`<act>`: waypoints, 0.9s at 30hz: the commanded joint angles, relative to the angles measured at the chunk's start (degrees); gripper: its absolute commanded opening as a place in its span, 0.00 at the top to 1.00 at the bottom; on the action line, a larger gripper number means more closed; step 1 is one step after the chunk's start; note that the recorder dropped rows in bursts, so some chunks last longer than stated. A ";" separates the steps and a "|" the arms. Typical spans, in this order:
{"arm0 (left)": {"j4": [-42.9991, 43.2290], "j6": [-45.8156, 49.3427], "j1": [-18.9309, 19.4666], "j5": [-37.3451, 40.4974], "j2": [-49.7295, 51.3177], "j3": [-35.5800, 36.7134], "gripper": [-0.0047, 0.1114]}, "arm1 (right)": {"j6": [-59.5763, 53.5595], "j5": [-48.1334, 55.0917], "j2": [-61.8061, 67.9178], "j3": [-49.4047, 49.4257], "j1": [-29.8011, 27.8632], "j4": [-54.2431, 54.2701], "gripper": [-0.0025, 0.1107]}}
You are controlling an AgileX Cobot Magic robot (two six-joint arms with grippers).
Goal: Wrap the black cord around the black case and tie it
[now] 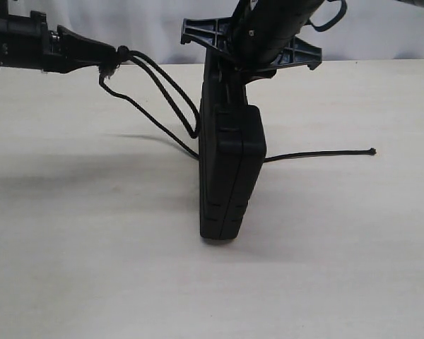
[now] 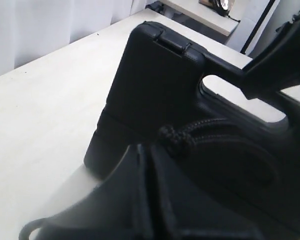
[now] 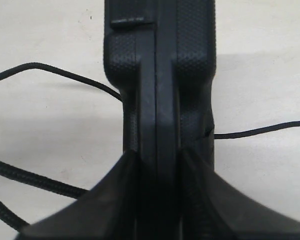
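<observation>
The black case [image 1: 230, 169], matte and pebbled with a seam down its narrow edge, stands on edge at the middle of the tabletop [image 1: 92, 268], its long axis running 12 to 6 o'clock. The right tool [image 1: 240, 67] clamps its top end. The black cord [image 1: 162, 88] loops from the case toward 10 o'clock, where the left tool [image 1: 107, 60] pinches its frayed grey knot. The cord's tail trails to 3 o'clock. The cord's path behind the case is hidden.
</observation>
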 commanded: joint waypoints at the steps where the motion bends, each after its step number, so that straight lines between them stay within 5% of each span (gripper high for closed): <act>1: -5.33 -2.41 0.30 0.83 -0.60 0.04 0.96 | 0.25 -0.38 -0.39 -0.22 0.14 0.51 0.94; 14: -8.59 -5.56 0.47 0.83 -0.60 0.04 0.96 | 0.25 -0.38 -0.39 -0.22 0.14 0.51 0.94; 22: -8.25 -5.56 -4.63 0.83 -0.60 0.14 0.96 | 0.36 -0.38 -0.39 -0.22 0.14 0.49 0.94; 27: -8.02 -5.99 -4.64 0.83 -0.60 0.14 0.96 | 0.36 -0.38 -0.39 -0.22 0.14 0.49 0.94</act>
